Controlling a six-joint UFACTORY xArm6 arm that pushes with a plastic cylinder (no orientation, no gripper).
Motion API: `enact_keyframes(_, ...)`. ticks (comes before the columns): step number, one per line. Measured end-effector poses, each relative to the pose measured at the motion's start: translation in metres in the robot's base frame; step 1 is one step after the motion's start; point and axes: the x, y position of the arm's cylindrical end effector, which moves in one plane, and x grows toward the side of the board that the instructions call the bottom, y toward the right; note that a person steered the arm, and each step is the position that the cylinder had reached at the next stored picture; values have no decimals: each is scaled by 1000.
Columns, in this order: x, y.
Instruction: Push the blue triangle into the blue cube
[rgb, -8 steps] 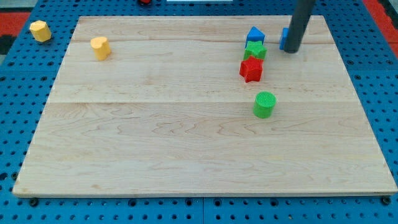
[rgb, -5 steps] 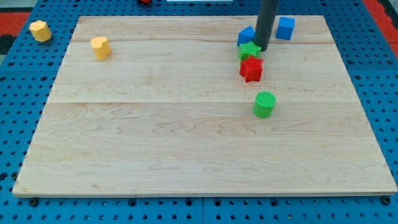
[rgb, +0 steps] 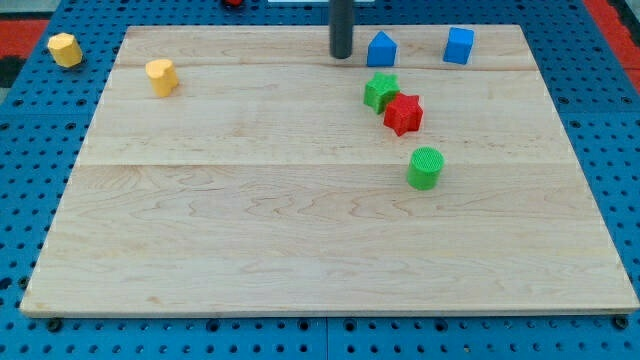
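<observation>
The blue triangle (rgb: 381, 49) sits near the view's top edge of the wooden board (rgb: 250, 230). The blue cube (rgb: 459, 45) sits to its right, a block's width or more apart from it. My tip (rgb: 342, 54) is on the board just to the left of the blue triangle, with a small gap between them. The rod rises straight up out of the view's top.
A green star (rgb: 380, 90) and a red star (rgb: 404, 113) touch each other below the blue triangle. A green cylinder (rgb: 425, 167) stands lower down. A yellow block (rgb: 160, 75) sits at the board's upper left. Another yellow block (rgb: 64, 48) lies off the board.
My tip swept from beside the blue cube leftwards past the blue triangle to its left side. The blue triangle and the green star shifted left a little.
</observation>
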Motion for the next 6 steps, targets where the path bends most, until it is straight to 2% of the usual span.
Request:
enact_keyframes(1, -1, 66)
enact_keyframes(2, -1, 98)
enact_keyframes(5, 7, 17)
enact_keyframes(6, 25, 40)
